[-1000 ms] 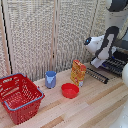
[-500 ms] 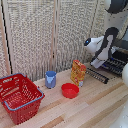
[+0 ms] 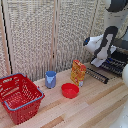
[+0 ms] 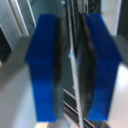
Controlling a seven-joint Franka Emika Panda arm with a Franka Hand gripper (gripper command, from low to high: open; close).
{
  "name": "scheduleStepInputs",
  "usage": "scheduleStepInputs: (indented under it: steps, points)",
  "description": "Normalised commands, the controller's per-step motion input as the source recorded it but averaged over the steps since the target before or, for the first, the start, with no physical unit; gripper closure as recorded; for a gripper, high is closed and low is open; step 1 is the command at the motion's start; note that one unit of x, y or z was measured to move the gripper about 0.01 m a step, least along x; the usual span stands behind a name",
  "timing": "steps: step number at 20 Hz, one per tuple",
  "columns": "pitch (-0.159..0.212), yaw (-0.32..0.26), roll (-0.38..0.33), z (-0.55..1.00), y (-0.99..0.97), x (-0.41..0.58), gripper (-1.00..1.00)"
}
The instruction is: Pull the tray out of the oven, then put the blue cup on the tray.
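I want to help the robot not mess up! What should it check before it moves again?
1. Gripper around a bar of the tray: ok, the blue fingers sit on either side of a thin bar.
2. Fingers squeezed tight on the bar: cannot tell.
3. Tray sticking out of the oven: ok, part of it is out.
4. Orange carton clear of the tray: not ok, it stands right by the front edge.
5. Blue cup upright and waiting: ok.
6. Red bowl out of the way: ok.
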Motion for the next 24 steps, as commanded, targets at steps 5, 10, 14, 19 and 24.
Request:
scheduleStepInputs:
  steps: [5, 10, 14, 19, 24]
  points:
    - [-0.006, 0.000, 0.029, -0.03, 0.34, 0.002, 1.00]
    - [-0.067, -0.010, 0.048, 0.00, 0.78, 0.215, 1.00]
    - [-0.075, -0.037, 0.007, -0.06, 0.89, 0.348, 1.00]
    - [-0.063, -0.026, -0.004, -0.17, 0.82, 0.319, 1.00]
    - [-0.004, -0.019, -0.026, -0.23, 0.57, 0.390, 1.00]
